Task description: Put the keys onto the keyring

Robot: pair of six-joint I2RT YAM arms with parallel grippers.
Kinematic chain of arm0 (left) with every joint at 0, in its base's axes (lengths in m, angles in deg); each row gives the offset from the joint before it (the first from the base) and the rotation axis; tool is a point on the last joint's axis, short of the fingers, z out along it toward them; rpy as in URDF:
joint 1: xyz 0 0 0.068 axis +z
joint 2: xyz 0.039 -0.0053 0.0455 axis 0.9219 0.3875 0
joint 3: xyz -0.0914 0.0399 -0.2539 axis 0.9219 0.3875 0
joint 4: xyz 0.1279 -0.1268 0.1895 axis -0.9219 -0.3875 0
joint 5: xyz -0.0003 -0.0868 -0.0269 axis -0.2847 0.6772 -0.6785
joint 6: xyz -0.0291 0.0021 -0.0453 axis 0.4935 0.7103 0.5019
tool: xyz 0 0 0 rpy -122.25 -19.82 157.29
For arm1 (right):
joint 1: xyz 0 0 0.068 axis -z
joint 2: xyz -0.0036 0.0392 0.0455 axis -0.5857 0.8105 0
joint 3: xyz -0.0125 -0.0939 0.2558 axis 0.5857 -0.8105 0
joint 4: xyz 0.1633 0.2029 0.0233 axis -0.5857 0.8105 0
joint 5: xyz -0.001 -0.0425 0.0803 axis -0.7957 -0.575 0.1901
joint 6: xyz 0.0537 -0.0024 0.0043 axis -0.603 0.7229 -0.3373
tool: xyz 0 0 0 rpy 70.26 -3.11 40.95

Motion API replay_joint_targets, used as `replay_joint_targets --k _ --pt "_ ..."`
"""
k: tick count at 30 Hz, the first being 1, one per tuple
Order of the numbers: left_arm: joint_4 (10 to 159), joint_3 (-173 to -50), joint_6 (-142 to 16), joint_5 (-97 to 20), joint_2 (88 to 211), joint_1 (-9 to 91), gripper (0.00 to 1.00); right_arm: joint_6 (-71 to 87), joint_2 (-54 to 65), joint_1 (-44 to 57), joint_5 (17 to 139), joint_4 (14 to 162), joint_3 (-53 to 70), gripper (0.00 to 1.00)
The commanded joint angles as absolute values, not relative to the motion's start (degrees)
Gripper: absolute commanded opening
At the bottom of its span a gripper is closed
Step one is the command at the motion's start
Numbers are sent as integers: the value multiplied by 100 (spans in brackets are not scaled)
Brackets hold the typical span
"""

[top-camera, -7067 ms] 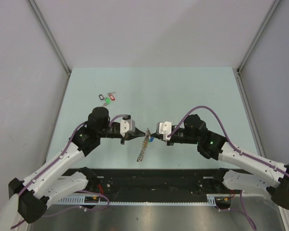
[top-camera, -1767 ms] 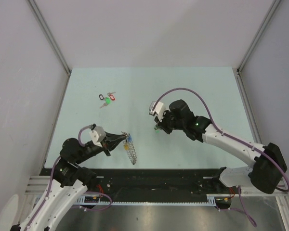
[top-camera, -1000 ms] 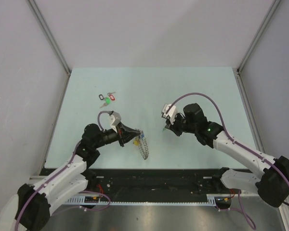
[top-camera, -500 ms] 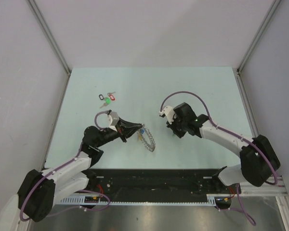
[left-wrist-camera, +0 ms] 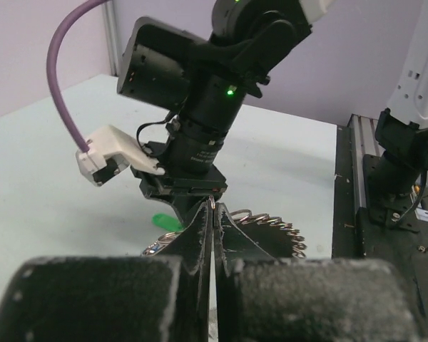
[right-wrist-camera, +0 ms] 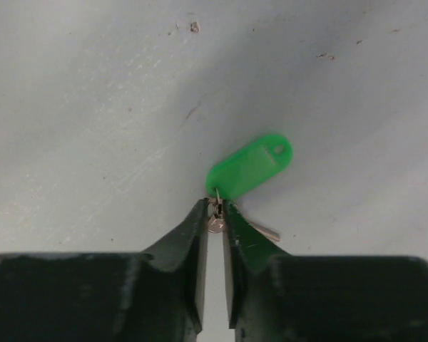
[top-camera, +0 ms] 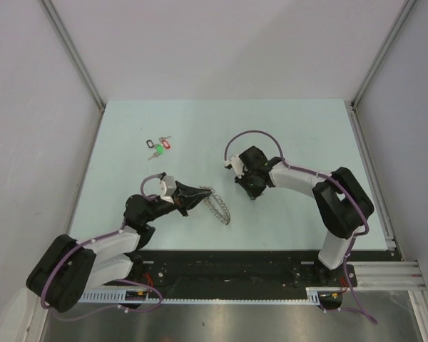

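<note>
A bunch of three keys (top-camera: 158,146) is seen far back on the left of the table (top-camera: 299,128). The ring (top-camera: 220,208) is held at its rim by the left gripper (left-wrist-camera: 212,214), which is squeezed tight. To the right, the green key (right-wrist-camera: 248,169) is laid flat on the table. Its top is found between the jaws of the right gripper (right-wrist-camera: 215,208), parted only a crack; a grip cannot be told.

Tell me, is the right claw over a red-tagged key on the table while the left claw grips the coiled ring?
The tag on that key is green, not red; the right wrist view shows it. Otherwise yes: right claw over it, left claw gripping the coiled ring.
</note>
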State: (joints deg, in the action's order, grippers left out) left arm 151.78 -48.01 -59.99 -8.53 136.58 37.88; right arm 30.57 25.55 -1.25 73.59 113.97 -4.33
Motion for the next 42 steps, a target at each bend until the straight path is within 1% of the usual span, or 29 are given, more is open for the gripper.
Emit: replay_joint_targets --k 1,4,9,10,11,12,13,16,24,29,42 --pt "16722 -4858 -6323 -603 13249 3811 0 2867 2388 -124 7359 11324 -161 23" --pt "16335 -4893 -6430 -577 13029 3811 0 2901 1922 -115 7796 11264 -240 24" --pt "16194 -4919 -6342 -542 12940 3811 0 2972 314 -97 8746 10754 -697 37" --pt "16185 -4919 -6316 -524 12940 3811 0 2998 68 -97 9140 10544 -776 38" --pt "16185 -4928 -6298 -515 12949 3820 0 2946 -317 -97 9265 10394 -986 38" --pt "16185 -4945 -6263 -506 12958 3820 0 2859 -521 -97 9389 10227 -1083 40" --pt "16185 -4963 -6245 -480 12958 3811 0 2840 -671 -97 9790 9921 -1180 42" --pt "16202 -4998 -6166 -445 13028 3802 0 2647 -1129 -89 10459 9131 -1654 41" --pt "16326 -5025 -6026 -410 13116 3793 0 2401 -972 -176 11481 8162 -1911 33" --pt "16326 -5042 -6017 -410 13125 3784 0 2427 -787 -457 11613 7818 -1911 30" --pt "16457 -5051 -5947 -410 13186 3697 0 2339 -410 -581 12000 7352 -1902 20"
